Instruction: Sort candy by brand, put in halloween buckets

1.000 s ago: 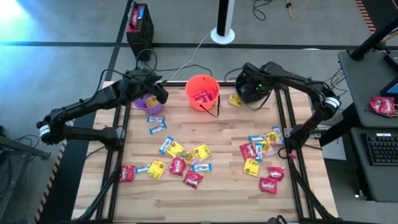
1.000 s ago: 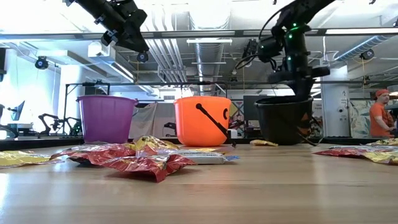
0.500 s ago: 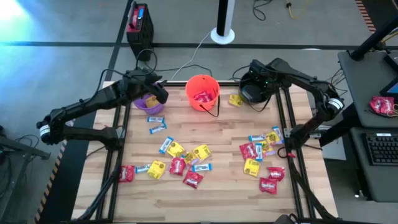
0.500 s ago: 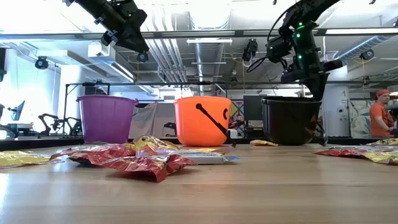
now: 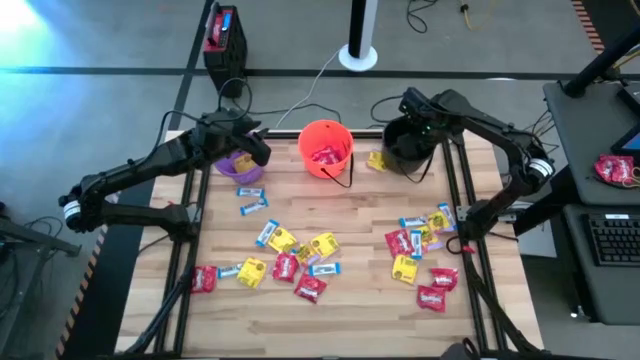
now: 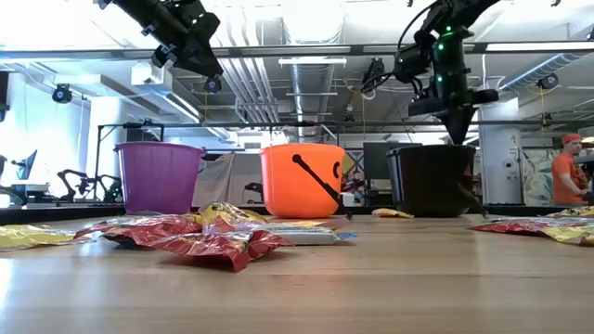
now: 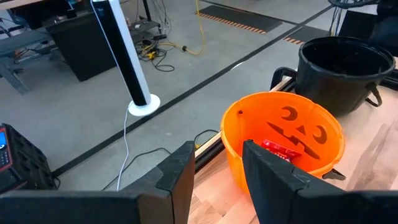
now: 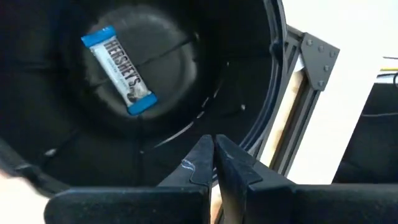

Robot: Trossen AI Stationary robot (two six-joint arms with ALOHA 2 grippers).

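Three halloween buckets stand in a row at the table's far side: purple (image 5: 240,166), orange (image 5: 325,148) and black (image 5: 408,150). Candy packets in red, yellow and blue-and-white lie scattered on the table (image 5: 290,255) (image 5: 420,245). One yellow packet (image 5: 378,159) lies beside the black bucket. A blue-and-white packet (image 8: 118,68) lies on the black bucket's bottom, and red ones (image 7: 277,149) are in the orange bucket. My right gripper (image 5: 418,118) (image 8: 214,158) hangs shut and empty above the black bucket's far right rim. My left gripper (image 5: 255,150) (image 7: 217,180) is open above the purple bucket.
Black metal rails (image 5: 452,190) run along the table's left and right sides, one close beside the black bucket (image 8: 305,68). The orange bucket's thin black handle (image 6: 320,186) hangs down its front. A person (image 6: 564,181) stands in the room beyond the table.
My right gripper has risen out of the black bucket and drifted toward the table's far edge, staying shut. The bucket's mouth, covered by the hand before, now shows from above.
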